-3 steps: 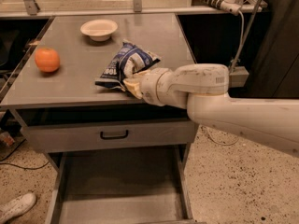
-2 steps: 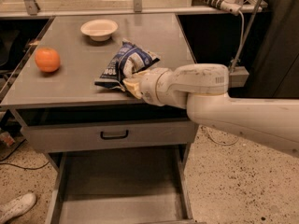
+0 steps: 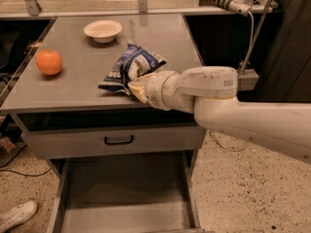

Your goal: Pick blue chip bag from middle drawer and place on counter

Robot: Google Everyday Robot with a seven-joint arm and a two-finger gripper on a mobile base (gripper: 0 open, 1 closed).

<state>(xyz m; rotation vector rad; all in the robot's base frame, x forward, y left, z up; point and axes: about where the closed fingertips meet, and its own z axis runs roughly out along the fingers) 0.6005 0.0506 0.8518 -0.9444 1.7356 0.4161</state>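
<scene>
The blue chip bag (image 3: 130,66) lies on the counter (image 3: 165,35), near its front edge and right of the middle. My gripper (image 3: 138,87) is at the bag's near right corner, low over the counter, and its tips meet the bag there. The white arm reaches in from the right. The middle drawer (image 3: 126,198) stands pulled open below, and its grey floor is bare.
An orange (image 3: 49,62) sits at the counter's left and a white bowl (image 3: 103,30) at the back. A shut drawer front with a black handle (image 3: 119,140) is under the counter. A white shoe (image 3: 17,215) lies on the floor at the lower left. Cables (image 3: 252,28) hang at the right.
</scene>
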